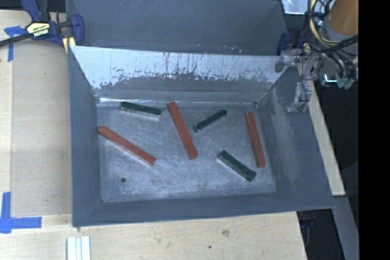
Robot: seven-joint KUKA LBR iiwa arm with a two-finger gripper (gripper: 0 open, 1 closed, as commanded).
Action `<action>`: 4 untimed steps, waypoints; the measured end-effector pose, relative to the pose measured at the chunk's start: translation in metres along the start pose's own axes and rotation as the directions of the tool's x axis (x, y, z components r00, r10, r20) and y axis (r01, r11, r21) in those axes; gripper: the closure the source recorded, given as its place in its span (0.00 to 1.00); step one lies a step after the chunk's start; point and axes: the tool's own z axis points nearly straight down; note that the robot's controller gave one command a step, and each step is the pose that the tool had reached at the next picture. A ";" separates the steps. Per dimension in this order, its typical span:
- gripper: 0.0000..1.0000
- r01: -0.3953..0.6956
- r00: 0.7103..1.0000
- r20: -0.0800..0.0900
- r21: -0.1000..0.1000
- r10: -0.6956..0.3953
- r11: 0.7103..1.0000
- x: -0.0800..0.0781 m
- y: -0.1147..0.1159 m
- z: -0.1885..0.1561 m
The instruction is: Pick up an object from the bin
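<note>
Grey metal makes up the bin (183,27), and six loose sticks lie scattered on its floor, three orange and three dark green. The gripper (301,100) hangs at the upper right of the frame, above the bin's sloping right wall and apart from every stick; whether it is open or closed cannot be told. Nearest to it is an orange stick (255,139) at the floor's right side, with a dark green stick (237,165) just to its lower left.
</note>
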 end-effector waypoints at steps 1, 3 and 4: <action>0.00 -0.042 0.999 -0.002 -0.001 0.042 0.999 0.064 0.056 0.046; 0.00 -0.386 0.923 0.005 -0.002 0.386 0.923 0.119 0.035 0.156; 0.00 -0.599 0.801 0.007 -0.004 0.599 0.801 0.126 0.034 0.174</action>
